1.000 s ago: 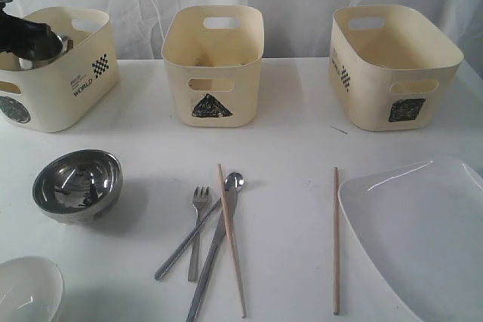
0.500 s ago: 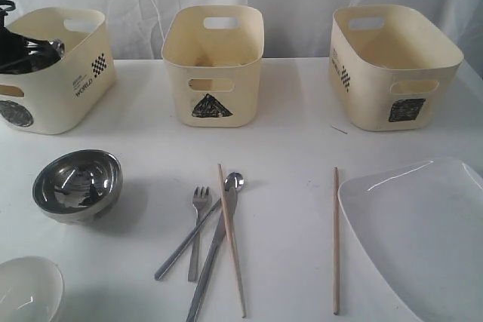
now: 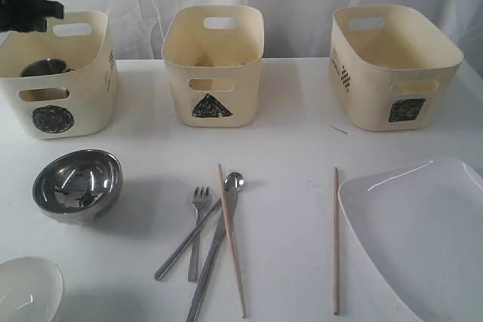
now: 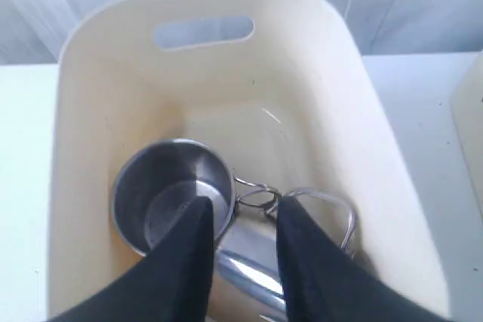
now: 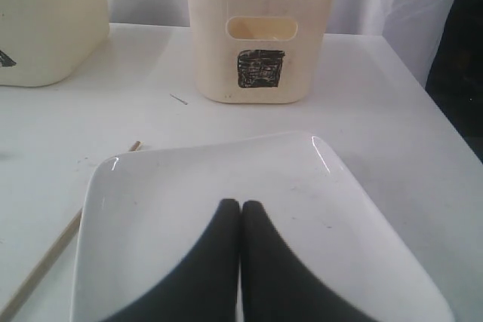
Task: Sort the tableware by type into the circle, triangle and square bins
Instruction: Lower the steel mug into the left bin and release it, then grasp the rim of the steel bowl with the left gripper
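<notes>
1. Exterior view, nearest edge of the table point(image 3: 302, 148): small white bowl point(image 3: 26, 288) at the left corner, large white plate point(image 3: 419, 239) at the right. We judge both breakable and glossy. The plate is wide and flat, so take it at a rim edge.
2. Right wrist view: right tool point(image 5: 240, 205) has its tips pressed together with nothing in them, hanging over the plate.
3. Mid table: fork point(image 3: 200, 195), spoon point(image 3: 234, 182) and knife point(image 3: 205, 284) touch in a crossed heap, with one chopstick point(image 3: 232, 246) lying among them. The second chopstick point(image 3: 336, 239) lies apart, just beside the plate. The steel pieces look thin, stiff and slick, and they lie flat. We'd pinch across a handle where it rides over a neighbour. The chopsticks look light and likely to roll.
4. Steel bowl point(image 3: 77, 185) sits upright left of the cutlery. It looks rigid and slippery, so grip the rim.
5. Far row: circle bin point(image 3: 56, 73), triangle bin point(image 3: 213, 62), square bin point(image 3: 392, 65), each with its black mark on the front.
6. Left wrist view: left tool point(image 4: 246, 203) has its fingers apart with nothing between them, above the circle bin. Inside, one steel mug point(image 4: 173, 194) stands upright and a second mug point(image 4: 243, 265) lies on its side against it.
7. Writing: a checker patch point(image 3: 345, 79) with small print on the square bin's side is too small to read. We see no readable brand.
</notes>
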Controlling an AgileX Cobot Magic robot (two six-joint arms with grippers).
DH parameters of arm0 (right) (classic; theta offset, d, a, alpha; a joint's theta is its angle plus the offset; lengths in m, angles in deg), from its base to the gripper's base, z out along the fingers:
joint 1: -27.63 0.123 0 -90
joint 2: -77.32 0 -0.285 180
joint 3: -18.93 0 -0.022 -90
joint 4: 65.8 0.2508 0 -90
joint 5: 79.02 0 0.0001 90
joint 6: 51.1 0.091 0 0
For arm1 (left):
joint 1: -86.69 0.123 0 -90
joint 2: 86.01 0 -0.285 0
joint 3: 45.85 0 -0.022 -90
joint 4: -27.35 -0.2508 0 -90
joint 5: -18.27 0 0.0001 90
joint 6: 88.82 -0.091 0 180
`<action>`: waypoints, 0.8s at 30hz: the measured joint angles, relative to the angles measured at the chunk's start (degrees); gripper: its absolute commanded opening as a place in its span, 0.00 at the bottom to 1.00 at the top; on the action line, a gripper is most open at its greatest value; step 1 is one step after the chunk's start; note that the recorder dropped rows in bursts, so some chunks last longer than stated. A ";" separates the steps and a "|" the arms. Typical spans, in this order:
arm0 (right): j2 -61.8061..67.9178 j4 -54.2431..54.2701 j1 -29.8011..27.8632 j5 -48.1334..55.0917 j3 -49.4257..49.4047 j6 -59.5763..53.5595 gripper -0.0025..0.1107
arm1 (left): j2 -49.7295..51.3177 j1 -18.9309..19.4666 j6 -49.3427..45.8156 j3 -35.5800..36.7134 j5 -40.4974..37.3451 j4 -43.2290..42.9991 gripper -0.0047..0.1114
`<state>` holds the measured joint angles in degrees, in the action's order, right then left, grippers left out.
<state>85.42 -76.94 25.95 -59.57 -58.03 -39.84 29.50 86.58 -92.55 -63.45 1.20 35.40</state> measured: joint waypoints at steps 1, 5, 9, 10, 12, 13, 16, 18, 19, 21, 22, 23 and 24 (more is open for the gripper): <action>0.00 0.00 0.00 0.00 0.00 0.00 0.02 | -1.63 0.00 0.13 0.00 -1.00 0.00 0.34; 0.00 0.00 0.00 0.00 0.00 0.00 0.02 | -10.36 0.00 0.13 0.21 -15.77 -0.10 0.34; 0.00 0.00 0.00 0.00 0.00 0.00 0.02 | -13.81 0.00 1.21 3.63 -24.02 -0.10 0.34; 0.00 0.00 0.00 0.00 0.00 0.00 0.02 | -14.50 -0.11 1.46 5.38 -26.05 -0.10 0.34; 0.00 0.00 0.00 0.00 0.00 0.00 0.02 | -15.86 -0.22 1.46 9.64 -28.96 -0.10 0.34; 0.00 0.00 0.00 0.00 0.00 0.00 0.02 | -16.71 -0.22 1.57 12.54 -29.68 -0.10 0.34; 0.00 0.00 0.00 0.00 0.00 0.00 0.02 | -18.92 -0.35 2.99 21.81 -28.52 -0.55 0.34; 0.00 0.00 0.00 0.00 0.00 0.00 0.02 | -19.60 -0.35 4.22 26.81 -25.81 -0.75 0.36; 0.00 0.00 0.00 0.00 0.00 0.00 0.02 | -19.70 -0.35 4.52 28.42 -24.36 -0.75 0.38; 0.00 0.00 0.00 0.00 0.00 0.00 0.02 | -19.70 -0.35 4.91 31.74 -21.43 -0.49 0.46; 0.00 0.00 0.00 0.00 0.00 0.00 0.02 | -19.57 -0.35 4.96 32.79 -20.50 -0.35 0.50; 0.00 0.00 0.00 0.00 0.00 0.00 0.02 | -19.30 -0.35 5.05 33.87 -19.68 -0.21 0.55; 0.00 0.00 0.00 0.00 0.00 0.00 0.02 | -18.88 -0.35 5.16 34.71 -19.17 -0.11 0.57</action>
<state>85.42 -76.94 25.95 -59.57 -58.03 -39.84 10.63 86.24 -87.39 -28.75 -17.97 35.29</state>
